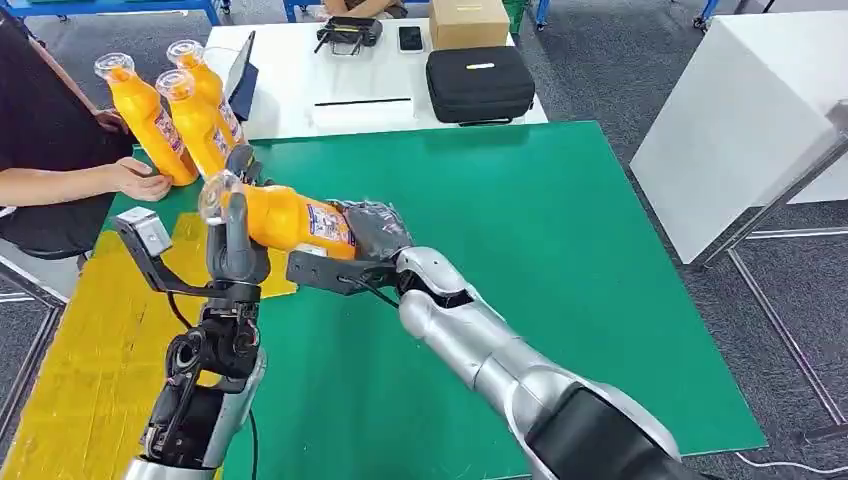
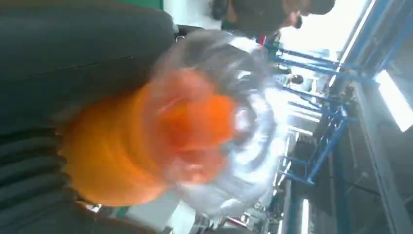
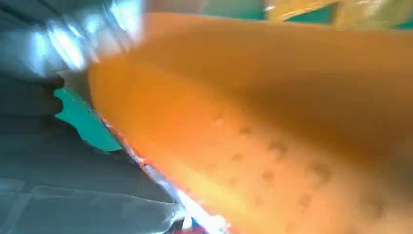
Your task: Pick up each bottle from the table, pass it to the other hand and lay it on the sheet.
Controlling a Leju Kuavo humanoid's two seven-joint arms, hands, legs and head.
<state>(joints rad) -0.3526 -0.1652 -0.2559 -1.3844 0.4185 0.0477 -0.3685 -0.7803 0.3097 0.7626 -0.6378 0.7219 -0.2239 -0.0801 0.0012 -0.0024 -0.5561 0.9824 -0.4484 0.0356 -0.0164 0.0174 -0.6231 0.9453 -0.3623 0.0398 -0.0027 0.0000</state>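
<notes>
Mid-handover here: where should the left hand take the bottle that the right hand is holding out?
Take the neck end, just behind the clear cap. The bottle lies roughly level, cap toward the left hand, while the right hand wraps the base. Close in from the left side, around the bare orange shoulder; the label end is likely too covered.

Black case (image 1: 480, 84) beside cardboard box (image 1: 468, 22)
</notes>
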